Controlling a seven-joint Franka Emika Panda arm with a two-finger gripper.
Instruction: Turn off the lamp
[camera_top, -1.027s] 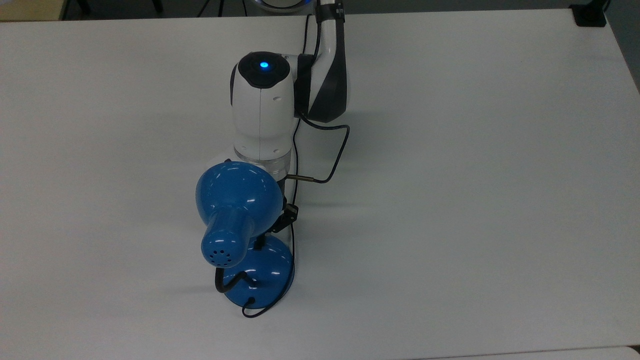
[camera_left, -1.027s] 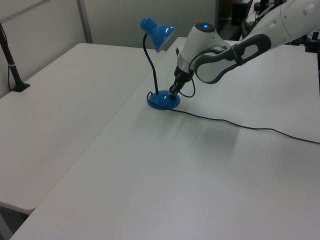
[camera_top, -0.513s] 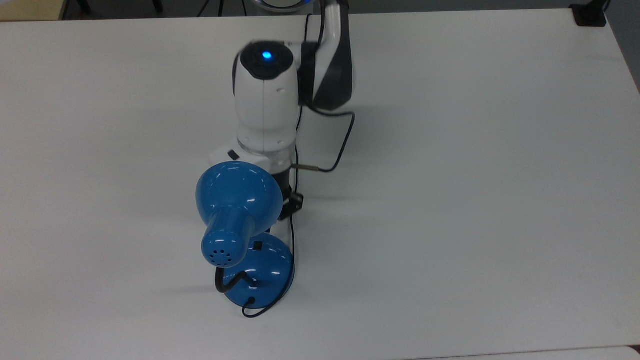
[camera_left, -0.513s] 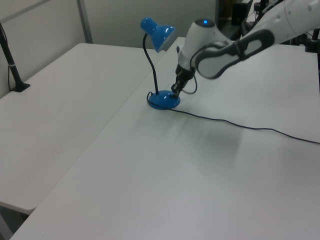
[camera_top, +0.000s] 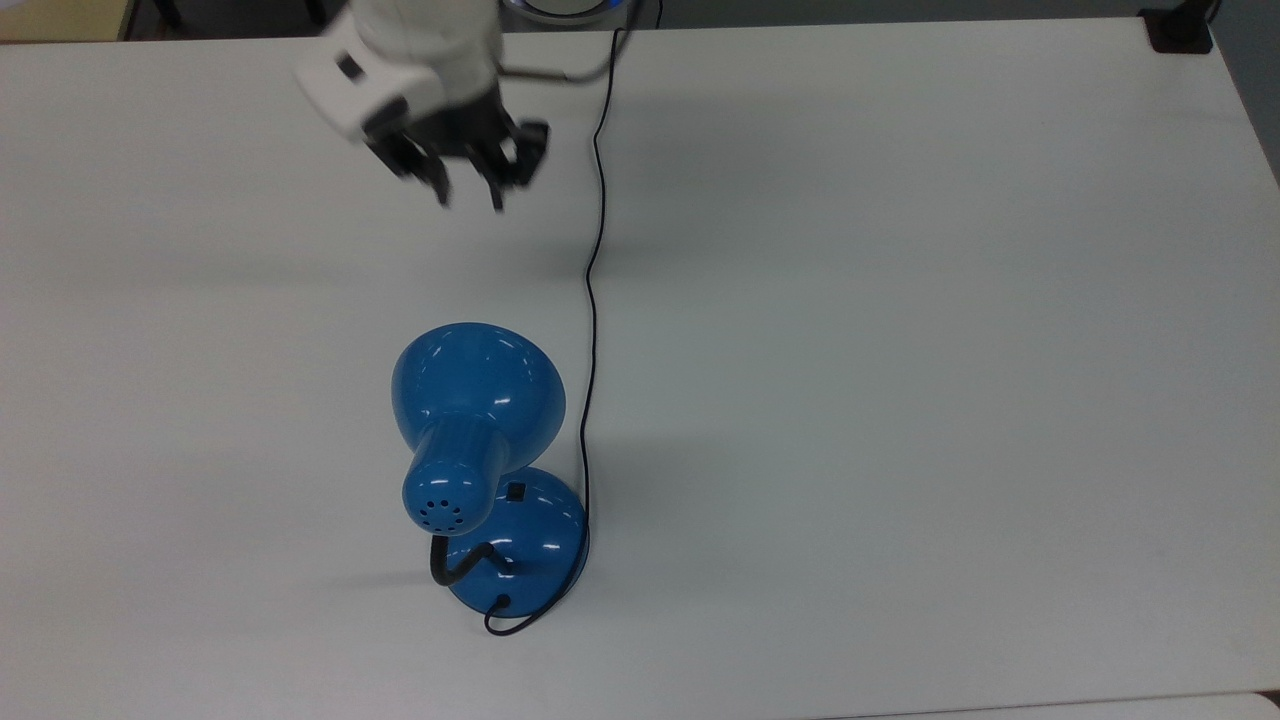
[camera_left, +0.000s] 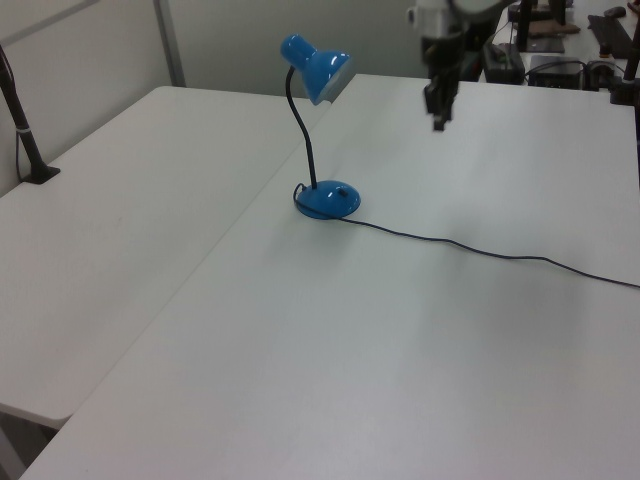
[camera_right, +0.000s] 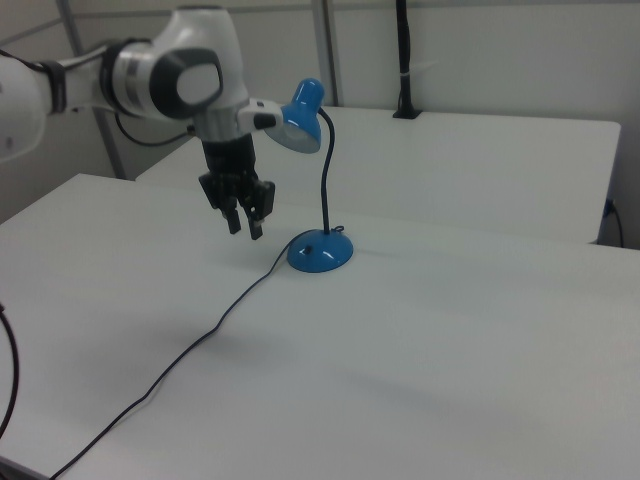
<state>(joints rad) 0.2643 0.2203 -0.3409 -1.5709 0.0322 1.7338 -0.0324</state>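
The top view looks straight down on the white table from close above. The left view and right view stand farther back at raised, slanting angles on opposite sides. All three share the lamp and its cord across the table

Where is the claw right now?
The claw hangs above the table near the top view's upper left, well away from the lamp, beside its cord.

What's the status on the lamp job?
Gripper open, empty, raised clear of lamp. Lamp upright on table, cord trailing. Nothing in the way.
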